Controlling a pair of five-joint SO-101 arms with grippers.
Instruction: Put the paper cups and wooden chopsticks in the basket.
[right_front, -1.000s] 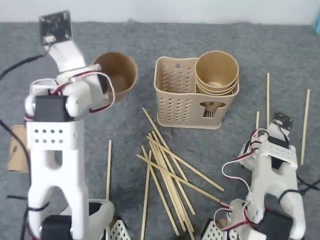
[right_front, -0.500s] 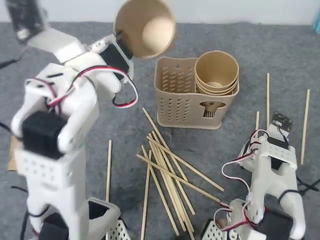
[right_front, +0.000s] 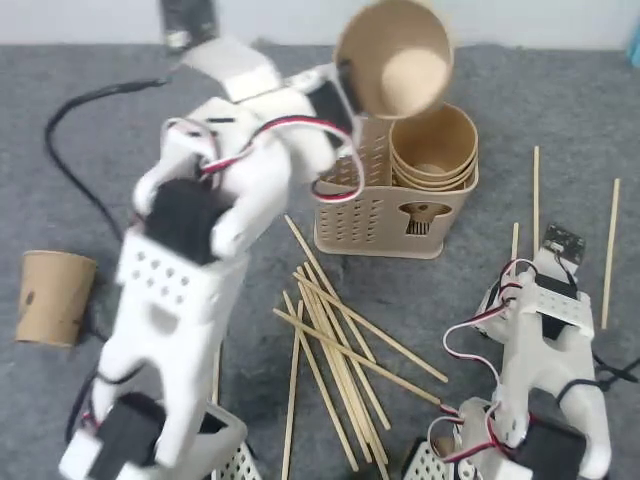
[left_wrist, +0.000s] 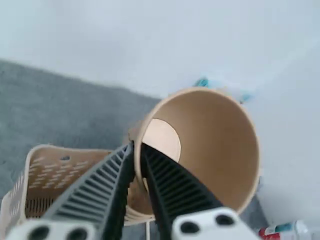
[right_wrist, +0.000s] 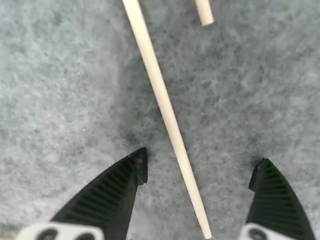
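Cup (right_front: 393, 57) now above basket (right_front: 360, 215), mouth sideways

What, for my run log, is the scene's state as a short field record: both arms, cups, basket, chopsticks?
left gripper: shut on the rim of the held cup, raised beside the basket
right gripper: open, low, fingers either side of a single chopstick
stacked cups: nested upright in the basket's right compartment
loose cup: on its side, far from the basket
chopstick pile: scattered in front of the basket, none inside that I can see
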